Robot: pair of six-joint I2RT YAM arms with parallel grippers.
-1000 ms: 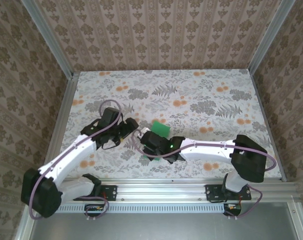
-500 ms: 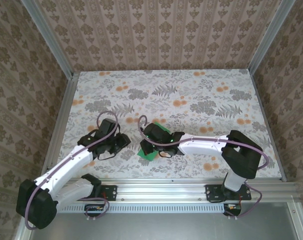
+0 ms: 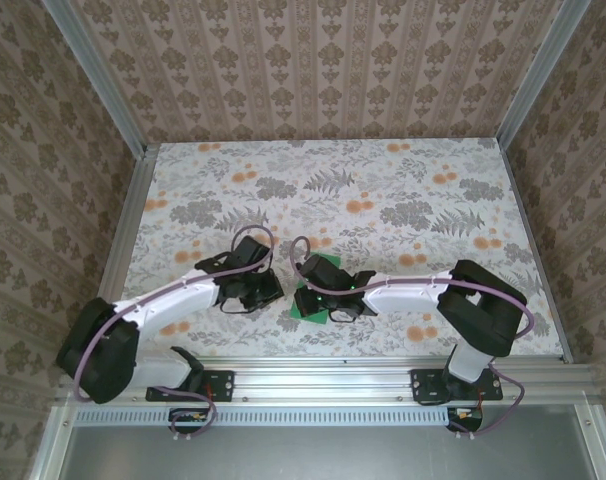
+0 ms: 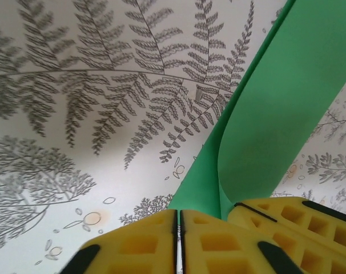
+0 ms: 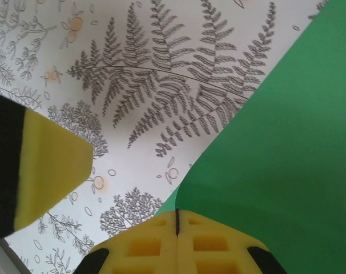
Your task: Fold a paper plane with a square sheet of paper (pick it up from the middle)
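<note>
Fern-and-flower print all over the bench [image 3: 383,190], patterned walls [image 3: 313,70] on three sides. Pinched at the seam of the right tool [image 5: 177,220], the square sheet of paper [image 5: 276,142]: bright green, fanning away ahead and to the right of it, partly curled up off the bench. Judged very light and limp from the soft loop standing just right of the left tool [image 4: 177,220]; easy to crease by accident, tear, or lose from a shallow bite. Best taken well in from the edge, toward the middle, and moved slowly to keep the loop from flopping. Right tool: pressed together on the sheet's near edge, no gap visible. Left tool: pressed flat together too, with green paper running right up to the seam from ahead; no telling whether caught there or merely touching. Nothing dart-like yet, only a loosely doubled sheet.
</note>
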